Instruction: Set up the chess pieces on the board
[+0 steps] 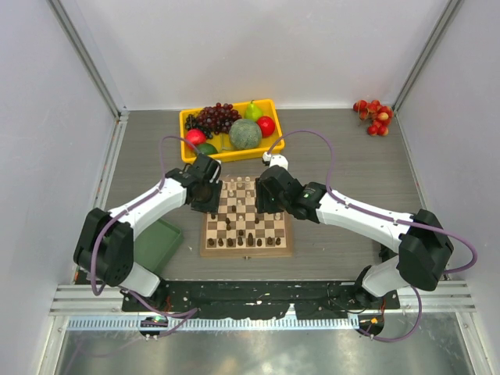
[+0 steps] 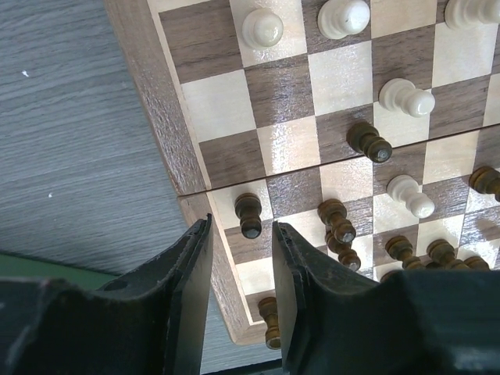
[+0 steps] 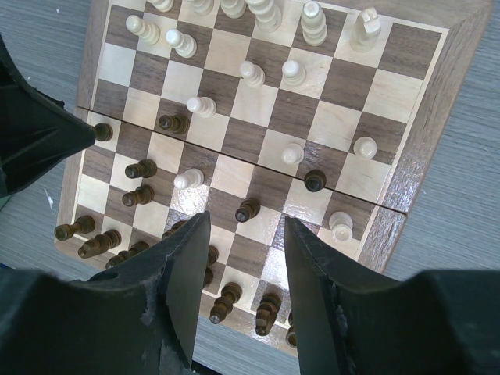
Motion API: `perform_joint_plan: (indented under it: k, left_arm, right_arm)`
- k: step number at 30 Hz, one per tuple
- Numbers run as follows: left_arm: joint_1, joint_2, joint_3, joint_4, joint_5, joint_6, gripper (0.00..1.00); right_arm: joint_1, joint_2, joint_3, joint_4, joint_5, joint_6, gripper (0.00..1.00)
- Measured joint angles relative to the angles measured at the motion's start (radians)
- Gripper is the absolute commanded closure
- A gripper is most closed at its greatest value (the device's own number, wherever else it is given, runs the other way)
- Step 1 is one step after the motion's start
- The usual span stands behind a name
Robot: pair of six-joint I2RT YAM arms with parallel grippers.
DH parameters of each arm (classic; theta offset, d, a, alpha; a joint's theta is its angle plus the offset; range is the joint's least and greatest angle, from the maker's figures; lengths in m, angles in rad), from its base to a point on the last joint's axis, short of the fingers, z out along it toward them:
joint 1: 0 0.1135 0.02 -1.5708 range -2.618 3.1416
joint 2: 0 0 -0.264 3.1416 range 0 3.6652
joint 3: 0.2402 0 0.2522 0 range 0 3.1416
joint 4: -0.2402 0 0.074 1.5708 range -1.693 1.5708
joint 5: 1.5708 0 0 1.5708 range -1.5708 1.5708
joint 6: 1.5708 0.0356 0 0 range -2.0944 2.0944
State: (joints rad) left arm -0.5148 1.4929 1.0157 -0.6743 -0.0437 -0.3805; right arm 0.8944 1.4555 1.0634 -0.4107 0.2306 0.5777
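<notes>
Dark pawn (image 2: 248, 211) just beyond left claw (image 2: 242, 228)

grey wood-grain table (image 1: 351, 168) enclosed by plain white walls (image 1: 273, 47).

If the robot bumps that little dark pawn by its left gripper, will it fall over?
Probably. The dark pawn looks tall with a small base, so it may tip. The board looks shiny, so it might slide too.
</notes>
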Motion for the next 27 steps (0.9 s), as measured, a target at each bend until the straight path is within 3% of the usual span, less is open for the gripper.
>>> perform_joint_plan:
  k: [10, 19, 27]
  left_arm:
    - [0.000, 0.042, 0.003, 0.013, 0.014, 0.005, 0.70]
    - [0.001, 0.043, 0.005, 0.016, 0.022, 0.019, 0.87]
    - [0.001, 0.024, -0.012, 0.019, 0.042, 0.020, 0.91]
  right_arm:
    - [0.000, 0.000, 0.000, 0.000, 0.000, 0.000, 0.51]
    - [-0.002, 0.000, 0.000, 0.000, 0.000, 0.000, 0.51]
    - [-0.002, 0.000, 0.000, 0.000, 0.000, 0.000, 0.51]
